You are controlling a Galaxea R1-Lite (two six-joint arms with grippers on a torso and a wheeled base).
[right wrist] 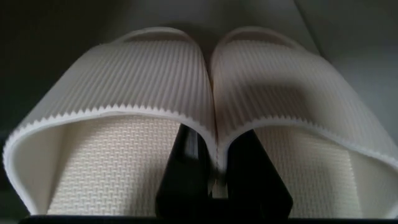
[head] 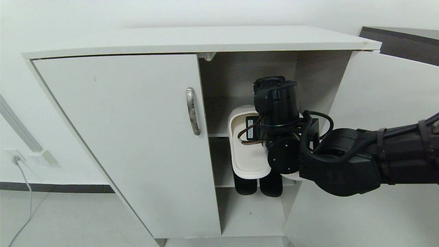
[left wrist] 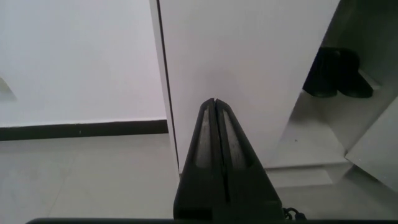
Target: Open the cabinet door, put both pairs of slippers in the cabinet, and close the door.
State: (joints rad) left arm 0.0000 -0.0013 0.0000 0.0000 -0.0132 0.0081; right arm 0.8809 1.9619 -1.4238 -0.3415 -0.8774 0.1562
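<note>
The right claw [right wrist: 214, 167] pinches the white slippers [head: 244, 161] together inside the open cabinet [head: 205, 39], above the black slippers [head: 259, 187]. The left claw [left wrist: 214, 124] hangs fully closed and empty.

place: plain indoor room, home or office unclear | signs: white cabinet [head: 205, 37] on grey floor [head: 68, 219], bare white wall [head: 51, 20], dark skirting [head: 51, 187], socket [head: 15, 158] with cable [head: 27, 206]

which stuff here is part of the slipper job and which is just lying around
Part of the job:
white slippers, clamped in the right pincer, inside the cabinet
black slippers on the shelf below
open door
left pincer, shut, outside the cabinet

Just there:
wall socket and its cable
wall trunking
</note>
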